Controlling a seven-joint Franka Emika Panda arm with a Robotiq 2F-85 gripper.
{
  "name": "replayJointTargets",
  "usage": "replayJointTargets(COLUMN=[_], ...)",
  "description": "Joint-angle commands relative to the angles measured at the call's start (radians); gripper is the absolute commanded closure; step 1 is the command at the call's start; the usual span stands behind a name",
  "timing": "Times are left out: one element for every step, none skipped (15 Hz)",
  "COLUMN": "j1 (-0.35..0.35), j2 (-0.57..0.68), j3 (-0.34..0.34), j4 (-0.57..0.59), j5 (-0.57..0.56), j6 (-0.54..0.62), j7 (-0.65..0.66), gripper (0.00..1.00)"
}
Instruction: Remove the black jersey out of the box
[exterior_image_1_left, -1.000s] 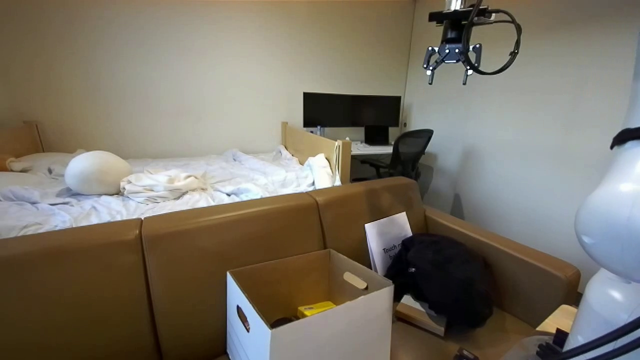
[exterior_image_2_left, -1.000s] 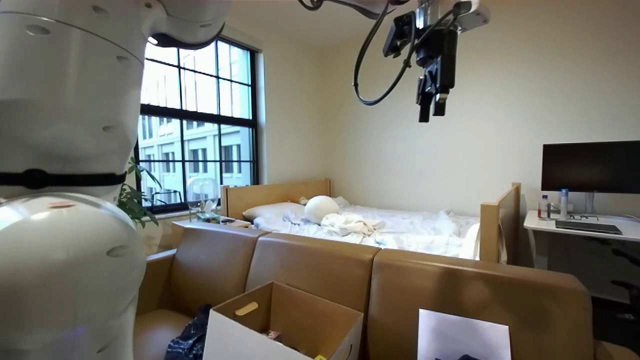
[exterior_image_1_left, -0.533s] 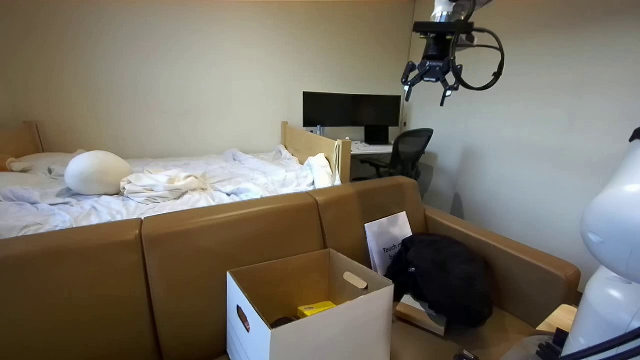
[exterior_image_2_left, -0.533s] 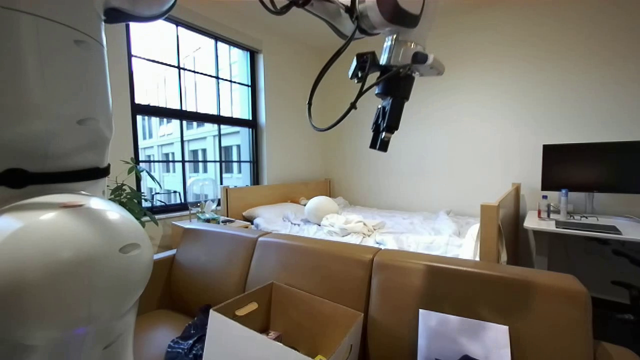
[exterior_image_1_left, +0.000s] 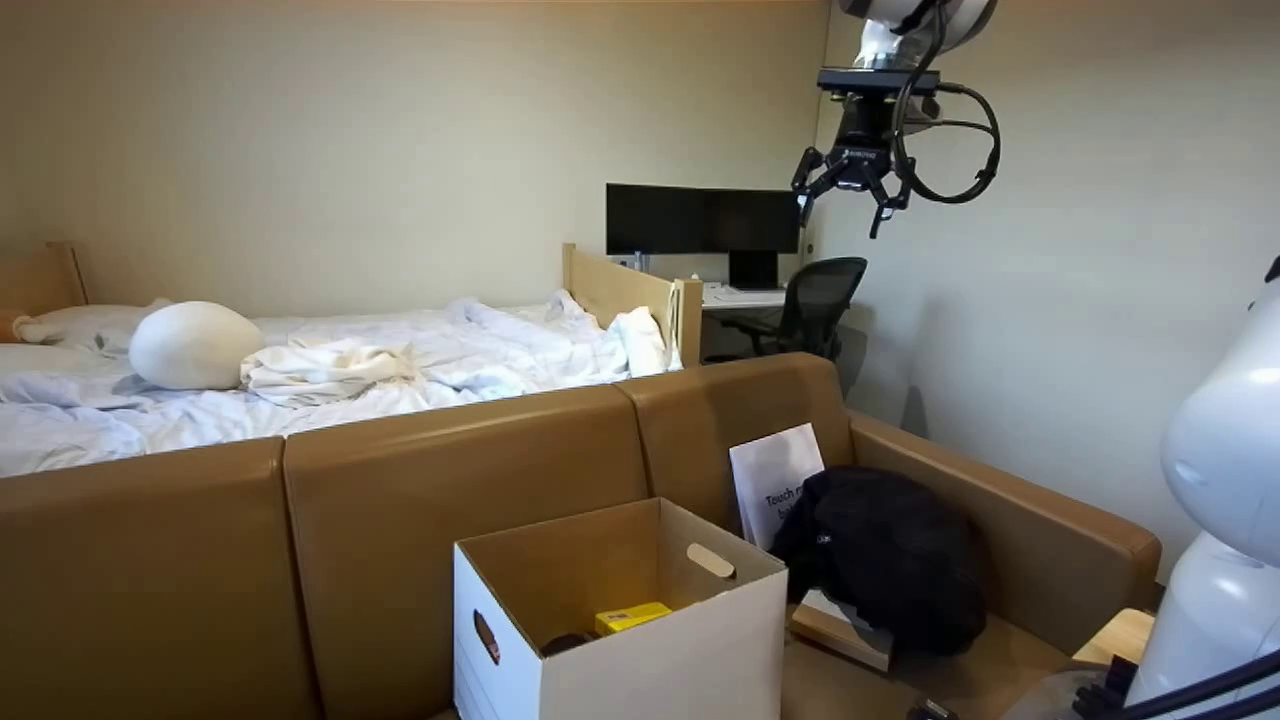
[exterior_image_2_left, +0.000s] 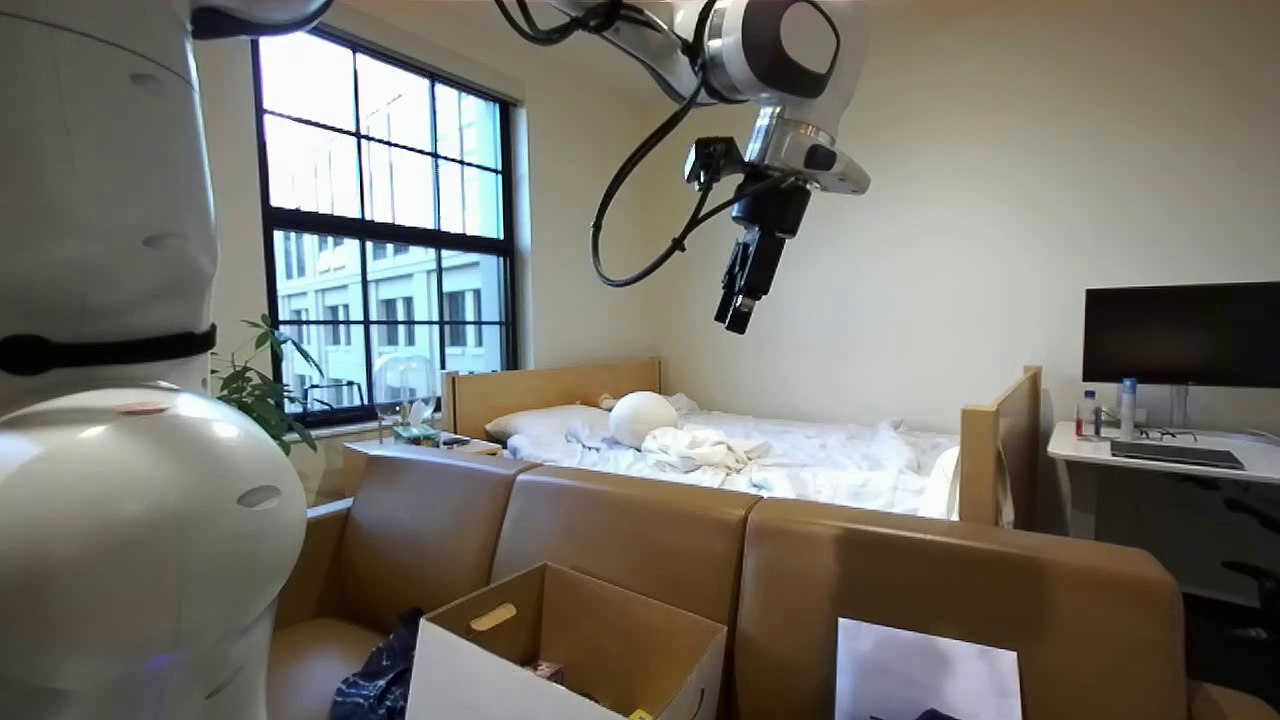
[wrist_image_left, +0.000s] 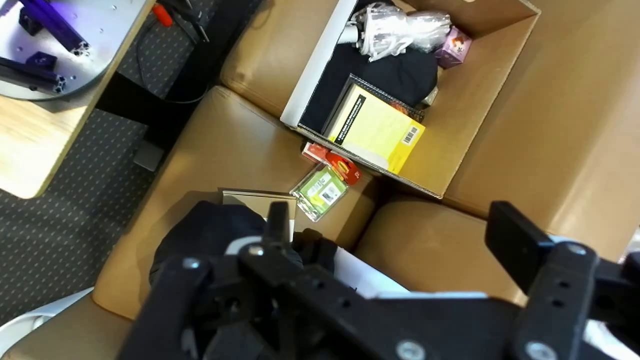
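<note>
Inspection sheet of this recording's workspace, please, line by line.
Surface: brown leather-look sofa.
Job's things: white cardboard box, open on top, on the sofa; black cloth inside, partly covered, garment type unclear.
Clutter: yellow rectangular packet and clear plastic-wrapped bundle in the box; black fabric heap and green-labelled packet beside it.
Black two-finger gripper: open, above the sofa, nothing seen in its grasp.
Cables: black cable looping beside the gripper.
Surroundings: bed with white bedding, black monitor, black-framed window.
</note>
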Motion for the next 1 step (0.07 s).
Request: replayJointTargets(j1=[-0.030], j2=[0.002], j3=[0.028], j4=[0.005], j5=[0.002], j6=[-0.005], j7=[-0.002], gripper=[0.00])
